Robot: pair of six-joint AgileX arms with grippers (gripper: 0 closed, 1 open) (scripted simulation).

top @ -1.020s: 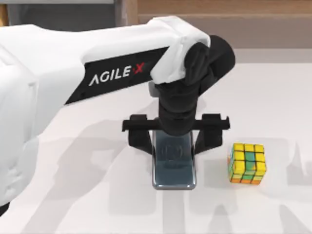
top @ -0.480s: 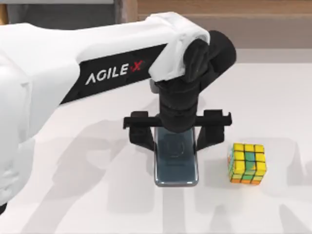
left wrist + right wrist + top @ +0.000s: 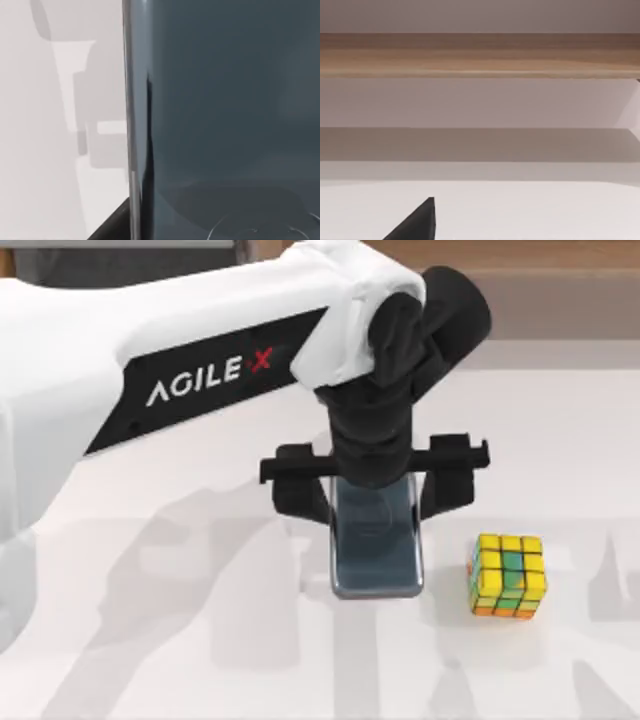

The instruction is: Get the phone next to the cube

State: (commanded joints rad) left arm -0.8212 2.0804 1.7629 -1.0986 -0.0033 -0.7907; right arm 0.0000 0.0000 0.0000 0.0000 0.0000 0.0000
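At the lower right of the top view, the cube (image 3: 507, 576) sits alone on the white table (image 3: 200, 660), its yellow tiles broken by green and orange and ruled with black grid lines. A narrow strip of bare table separates it from the phone (image 3: 377, 560), just to its left and not touching. The wide lower left of the frame is unoccupied, crossed by grey shadows.

The phone is a flat, glossy dark grey slab with rounded corners and a silvery rim. Its lower end points toward the bottom edge of the frame; its upper end is clamped between the black fingers of the left gripper (image 3: 375, 502), which comes down on it from above. In the left wrist view the dark glass (image 3: 225, 100) and bright metal edge sit very close to the lens.

Higher up, the smooth white left arm (image 3: 150, 360) spans from the left edge toward centre; a black panel on it reads "AGILE X", the X in red.

Along the top runs a wooden band (image 3: 560, 260).
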